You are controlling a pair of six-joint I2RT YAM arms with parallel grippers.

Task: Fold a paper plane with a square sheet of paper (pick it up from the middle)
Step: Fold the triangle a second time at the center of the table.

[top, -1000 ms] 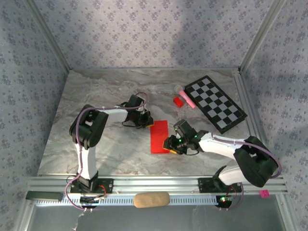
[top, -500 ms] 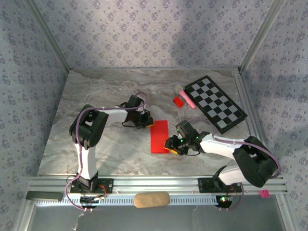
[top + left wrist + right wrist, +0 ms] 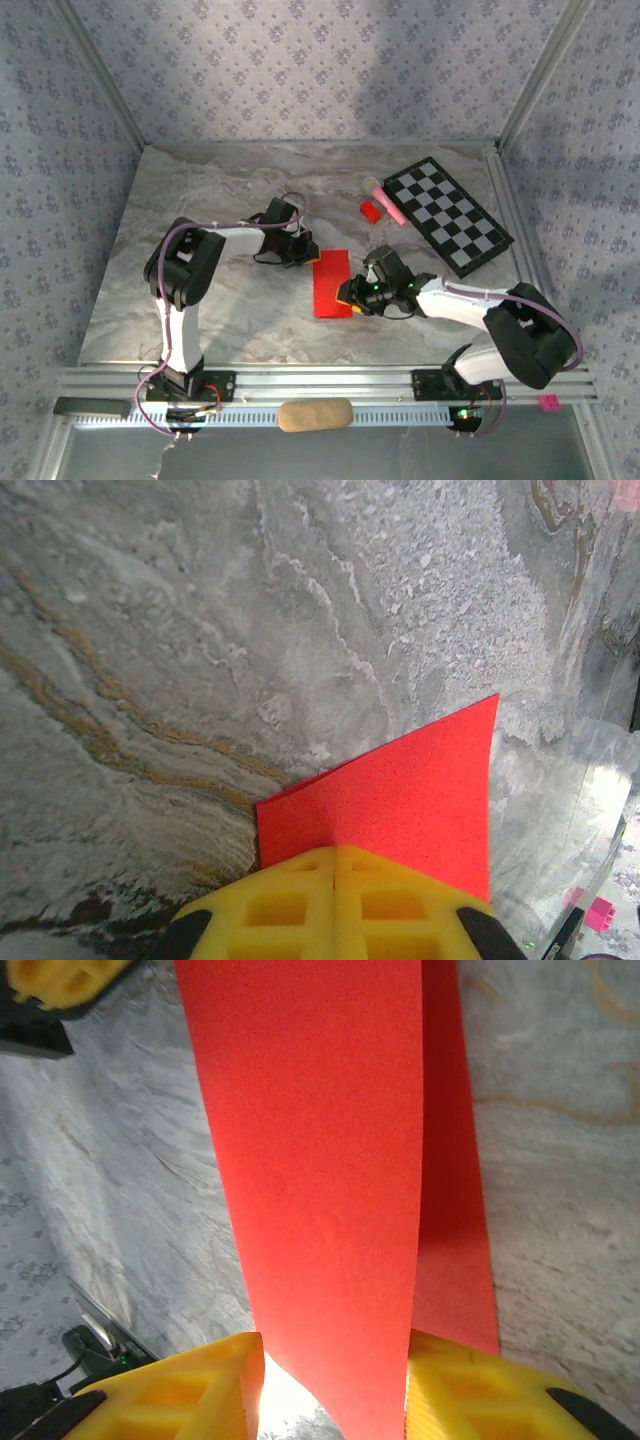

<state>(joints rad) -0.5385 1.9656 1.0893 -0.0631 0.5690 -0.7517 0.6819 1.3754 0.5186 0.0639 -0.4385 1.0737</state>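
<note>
a marbled grey table (image 3: 200,290) seen from above, with two robot arms reaching in from the near edge toward the square sheet of paper (image 3: 331,283), bright red and folded into a narrow upright rectangle near the middle of the table. the left gripper (image 3: 303,252) sits at the paper's far left corner. from its wrist camera its yellow fingers (image 3: 280,910) are pressed fully together, and the tips meet the red paper (image 3: 410,790) at its edge; it is not clear whether the sheet is pinched between them or only pressed under them. the right gripper (image 3: 347,293) is at the paper's near right edge. in its wrist view the two yellow fingers (image 3: 190,1395) stand partway apart, and a raised upper layer of the paper (image 3: 320,1160) runs up through the gap between them, above a lower layer lying flat on the table; whether the fingers have a grip on that layer cannot be told. well apart, at the far right of the table, lie a black and white chequered board (image 3: 447,215), a small red block (image 3: 371,211) and a pink piece (image 3: 389,206) just beside it.
</note>
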